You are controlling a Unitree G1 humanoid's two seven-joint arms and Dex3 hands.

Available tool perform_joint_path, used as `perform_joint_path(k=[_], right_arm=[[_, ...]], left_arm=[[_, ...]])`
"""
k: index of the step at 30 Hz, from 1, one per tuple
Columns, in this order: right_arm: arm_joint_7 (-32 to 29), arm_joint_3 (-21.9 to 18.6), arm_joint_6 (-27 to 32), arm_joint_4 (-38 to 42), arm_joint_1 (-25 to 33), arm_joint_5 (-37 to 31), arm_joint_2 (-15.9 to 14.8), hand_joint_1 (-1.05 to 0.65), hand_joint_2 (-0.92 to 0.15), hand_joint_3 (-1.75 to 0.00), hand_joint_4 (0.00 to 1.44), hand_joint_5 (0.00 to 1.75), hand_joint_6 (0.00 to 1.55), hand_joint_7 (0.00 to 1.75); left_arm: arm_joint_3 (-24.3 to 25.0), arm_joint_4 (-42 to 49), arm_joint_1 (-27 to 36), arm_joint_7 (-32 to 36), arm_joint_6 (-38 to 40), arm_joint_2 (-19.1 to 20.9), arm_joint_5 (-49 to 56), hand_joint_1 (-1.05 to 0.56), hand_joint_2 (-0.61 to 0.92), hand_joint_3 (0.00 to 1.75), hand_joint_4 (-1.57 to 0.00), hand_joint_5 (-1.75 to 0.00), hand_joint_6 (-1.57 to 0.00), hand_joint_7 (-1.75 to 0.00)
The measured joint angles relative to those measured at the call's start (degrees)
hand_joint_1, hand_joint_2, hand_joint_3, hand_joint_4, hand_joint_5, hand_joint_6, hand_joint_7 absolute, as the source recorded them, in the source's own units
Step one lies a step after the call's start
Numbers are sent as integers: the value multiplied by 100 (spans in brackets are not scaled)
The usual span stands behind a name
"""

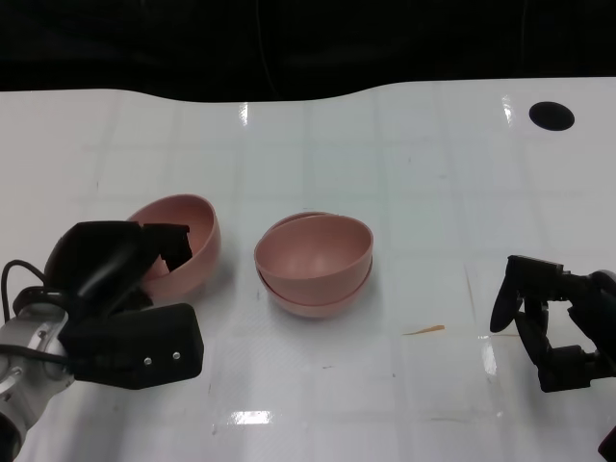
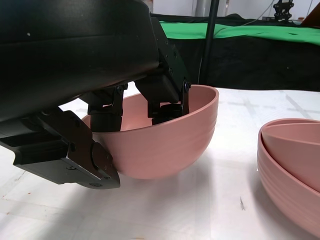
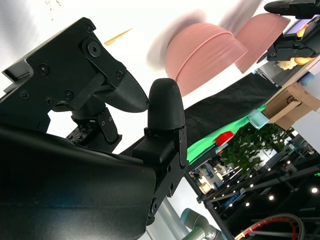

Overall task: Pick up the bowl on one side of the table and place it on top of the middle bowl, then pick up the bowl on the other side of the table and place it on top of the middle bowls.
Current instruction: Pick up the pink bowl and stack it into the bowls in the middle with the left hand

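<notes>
Left hand (image 1: 120, 303) is on the side bowl (image 1: 197, 241): fingers (image 2: 165, 100) hooked inside over the rim, thumb under the outer wall, so it pinches the bowl wall. Bowl is tipped, mouth facing toward the hand, and sits near the table's (image 1: 404, 173) left edge. I can't tell whether it's off the surface yet.

Key relation: the middle stack (image 1: 315, 265) lies to the right of the held bowl, near but not touching. That stack is already two bowls, one nested in the other, nothing else in them. So judging by that, this is the second pick.

Left hand is clearly the nearer one. Right hand (image 1: 553, 322) is well apart toward the right edge, fingers closed, holding nothing.

Next move likely needs the bowl levelled before it goes over the stack.
</notes>
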Motion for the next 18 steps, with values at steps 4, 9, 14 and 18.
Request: perform_joint_path(k=[4,9,14,18], right_arm=[[10,0,2,2,0,0,0,-1,-41,-150,89,175,69,167],[10,3,2,19,-1,0,0,-2,-41,-150,89,175,70,167],[9,9,1,37,-17,-7,1,-2,-41,-150,89,175,69,167],[-11,18,-17,106,-76,-43,5,-2,-41,-151,90,175,69,166]], left_arm=[[114,-193,75,-153,59,47,-64,36,85,3,-84,-175,-87,-145],[225,-510,105,-380,7,240,-153,32,84,3,-84,-174,-86,-146],[311,-900,119,-676,-45,486,-178,32,81,1,-89,-168,-91,-140],[447,-1280,127,-1085,-186,707,-300,33,79,1,-92,-164,-94,-138]])
